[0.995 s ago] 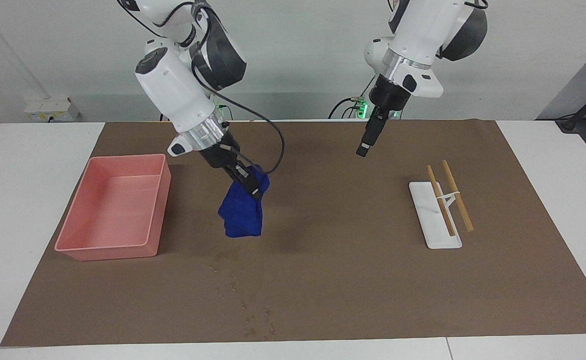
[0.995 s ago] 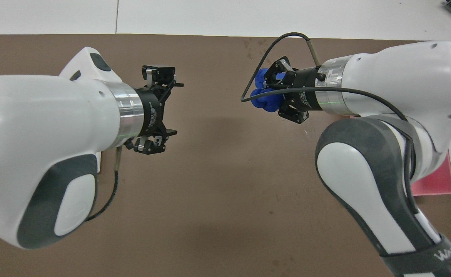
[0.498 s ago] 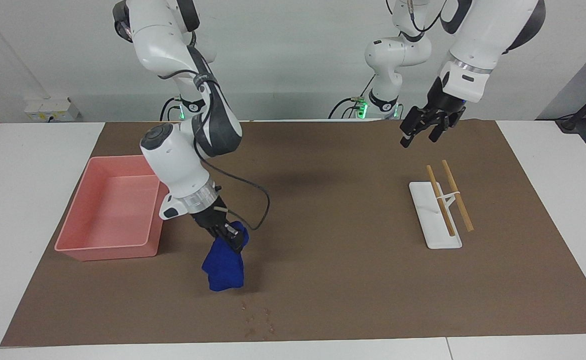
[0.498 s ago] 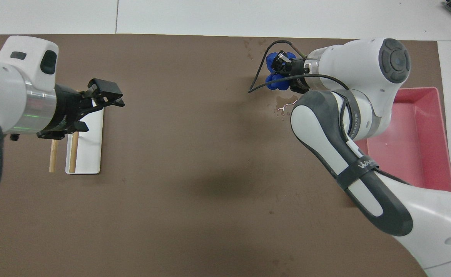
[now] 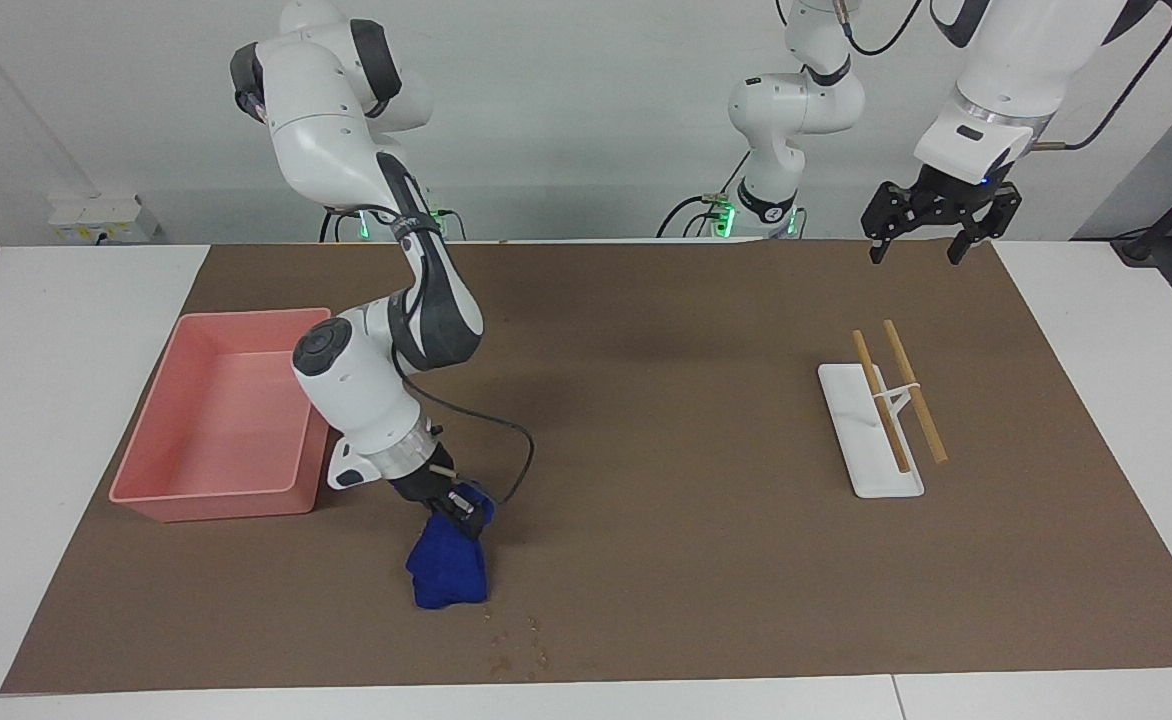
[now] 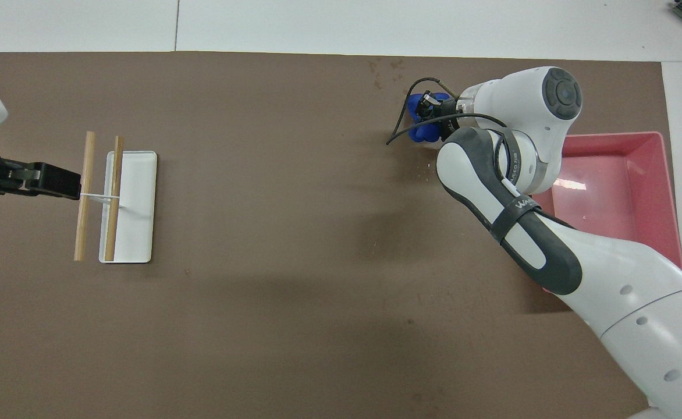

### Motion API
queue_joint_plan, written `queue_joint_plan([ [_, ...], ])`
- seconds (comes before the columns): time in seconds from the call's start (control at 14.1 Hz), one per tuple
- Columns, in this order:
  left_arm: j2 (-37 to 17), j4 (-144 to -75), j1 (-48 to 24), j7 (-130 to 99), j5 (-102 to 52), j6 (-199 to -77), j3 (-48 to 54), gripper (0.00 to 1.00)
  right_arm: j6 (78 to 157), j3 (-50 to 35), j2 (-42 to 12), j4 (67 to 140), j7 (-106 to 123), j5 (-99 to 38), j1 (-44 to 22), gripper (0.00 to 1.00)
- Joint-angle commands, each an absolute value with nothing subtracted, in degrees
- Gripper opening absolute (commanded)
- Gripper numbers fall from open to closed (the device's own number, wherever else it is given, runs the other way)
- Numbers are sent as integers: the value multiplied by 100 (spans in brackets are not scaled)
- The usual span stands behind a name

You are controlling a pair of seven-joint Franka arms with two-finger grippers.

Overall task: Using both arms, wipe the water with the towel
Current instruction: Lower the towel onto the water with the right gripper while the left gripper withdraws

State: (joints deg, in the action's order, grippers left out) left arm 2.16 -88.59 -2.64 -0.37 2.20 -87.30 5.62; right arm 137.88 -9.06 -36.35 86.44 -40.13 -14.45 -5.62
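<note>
Two white robot arms are working at a table covered by a brown mat [image 5: 706,560]. The right gripper [image 5: 454,503] is clenching the top of a bunched blue towel [image 5: 448,572], which is hanging down from it so that its lower end is touching the mat just beside the corner of a pink tray [image 5: 151,440]. The water [image 5: 516,650], a scatter of small glossy droplets, is lying on the mat just past the towel's lower end, farther from the robots and close to the mat's edge. So the towel is sitting right at the near edge of the wet patch, and the wiping stroke probably needs to run away from the robots, dragging the cloth over the drops. In the overhead view a few more drops [image 6: 428,169] are showing on the mat beside the right arm's elbow.

The right arm is by far the nearer one to the water. The left gripper [image 5: 931,222] is waiting, raised in the air with its fingers spread and holding nothing, over the mat's edge at the left arm's end of the table, well apart from the towel. Below it two wooden sticks [image 5: 896,395] are resting across a small white stand [image 5: 871,440].

The mat is lying flat on a white table [image 5: 46,400], with a plain pale wall at the robots' end.
</note>
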Motion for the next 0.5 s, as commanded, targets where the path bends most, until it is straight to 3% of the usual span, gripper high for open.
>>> queue_joint_plan([
  [0.0,438,-8963,-290,53,334,-8228,527,100,13466,-958,-3419,8903,-4271,-1459,-422,0],
  [0.43,448,-8920,-97,175,26,-8577,492,100,12920,-967,-3147,9403,-4491,-1975,-238,0],
])
